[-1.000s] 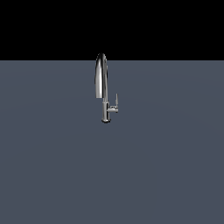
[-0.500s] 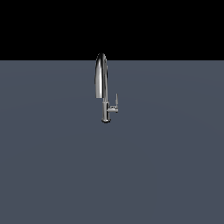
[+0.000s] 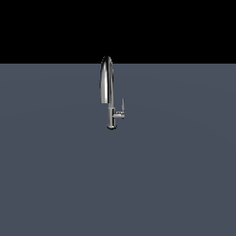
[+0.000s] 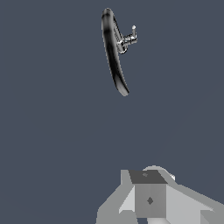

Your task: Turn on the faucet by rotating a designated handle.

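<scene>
The chrome gooseneck faucet (image 3: 107, 92) stands upright on the grey floor, its arched spout rising above the stem. The handle (image 3: 122, 106) is a thin upright blade on a short stub, on the stem's side toward the exterior view's right. The wrist view looks down on the faucet (image 4: 114, 57) and the handle (image 4: 131, 37) from above and some way off. My gripper (image 4: 149, 192) shows only as a grey blocky body at the edge of the wrist view, well apart from the faucet and holding nothing. Its fingers cannot be made out. The arm is absent from the exterior view.
A flat grey floor (image 3: 175, 184) spreads around the faucet, with black background behind it. Nothing else shows.
</scene>
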Tool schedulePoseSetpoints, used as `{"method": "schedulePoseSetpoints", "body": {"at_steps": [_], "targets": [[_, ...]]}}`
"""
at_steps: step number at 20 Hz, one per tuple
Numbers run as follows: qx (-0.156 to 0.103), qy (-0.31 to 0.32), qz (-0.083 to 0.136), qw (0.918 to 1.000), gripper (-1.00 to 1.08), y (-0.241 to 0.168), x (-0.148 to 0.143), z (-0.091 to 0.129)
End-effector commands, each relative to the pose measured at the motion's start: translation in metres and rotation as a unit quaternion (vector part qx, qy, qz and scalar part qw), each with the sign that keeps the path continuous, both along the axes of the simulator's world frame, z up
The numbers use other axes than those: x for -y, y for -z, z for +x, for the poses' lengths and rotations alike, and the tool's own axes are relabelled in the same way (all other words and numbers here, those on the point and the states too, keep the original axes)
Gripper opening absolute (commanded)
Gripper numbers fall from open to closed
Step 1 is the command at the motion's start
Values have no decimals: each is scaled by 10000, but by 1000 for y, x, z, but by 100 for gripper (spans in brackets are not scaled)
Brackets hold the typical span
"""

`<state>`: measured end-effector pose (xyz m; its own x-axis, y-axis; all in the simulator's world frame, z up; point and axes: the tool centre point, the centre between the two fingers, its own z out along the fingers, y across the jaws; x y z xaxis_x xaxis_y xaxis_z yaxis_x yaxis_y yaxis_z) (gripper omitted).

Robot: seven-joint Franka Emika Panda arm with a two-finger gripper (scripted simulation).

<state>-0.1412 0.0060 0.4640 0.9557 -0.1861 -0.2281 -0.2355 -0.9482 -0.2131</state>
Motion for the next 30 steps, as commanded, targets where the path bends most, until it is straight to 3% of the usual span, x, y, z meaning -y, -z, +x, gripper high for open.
{"method": "schedulePoseSetpoints", "body": {"at_steps": [1,9,16,23,30], "targets": [[-173,178,172,9995,-100,6,1,15],[-731,745,735,9918,-100,29,5,62],[-1230,1249,1244,9766,-100,54,10,101],[-1741,1762,1769,9525,-100,84,17,138],[-2268,2290,2312,9180,-100,121,25,172]]}}
